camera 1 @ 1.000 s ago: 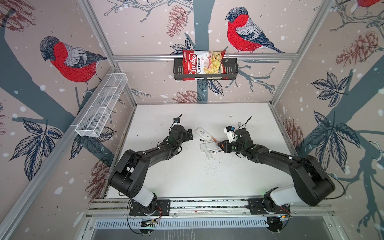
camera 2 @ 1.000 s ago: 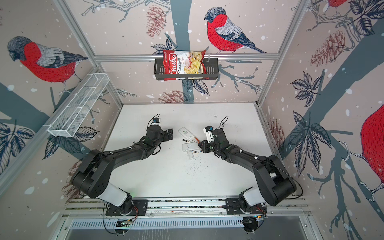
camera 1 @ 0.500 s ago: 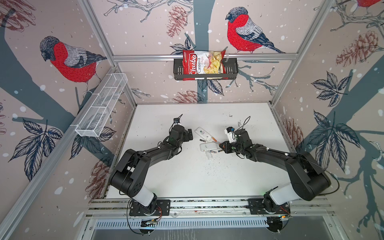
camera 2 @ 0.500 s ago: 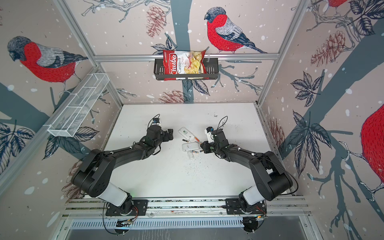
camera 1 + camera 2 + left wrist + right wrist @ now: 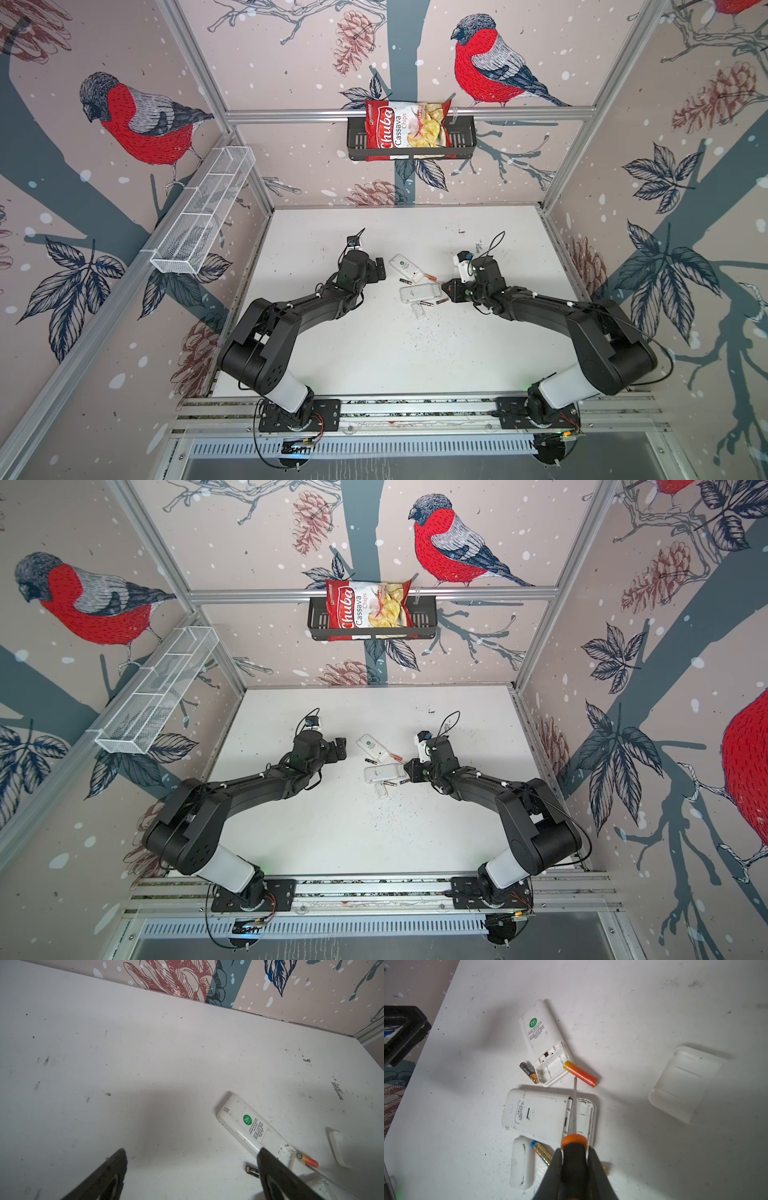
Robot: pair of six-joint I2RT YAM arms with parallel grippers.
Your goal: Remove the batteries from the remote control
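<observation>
Taking 12 o'clock as the back wall in both top views, we see the left arm (image 5: 291, 316) reach low from its base at 7 o'clock, elbow bent, wrist lifted off the table (image 5: 374, 357). The left claw (image 5: 191, 1150) hangs spread wide over bare surface, gripping nothing, and sits at 10 o'clock from the wide remote (image 5: 419, 293).

The right arm (image 5: 540, 303) stretches from 5 o'clock towards the middle, forearm close to the table. The right claw (image 5: 574, 1153) is at 3 o'clock from that remote and pinches the black handle of a screwdriver (image 5: 574, 1141). The shaft lies across the wide remote's open end, and its tip ends just beside the orange battery (image 5: 580, 1073); we cannot tell if they touch.

That battery lies on the table at 1 o'clock from the wide remote, against the open end of the narrow remote (image 5: 542, 1032). The dark battery (image 5: 529, 1072) lies at 10 o'clock, beside the same open end. The gold battery (image 5: 542, 1152) lies at 5 o'clock, next to a small cover (image 5: 521, 1162).
</observation>
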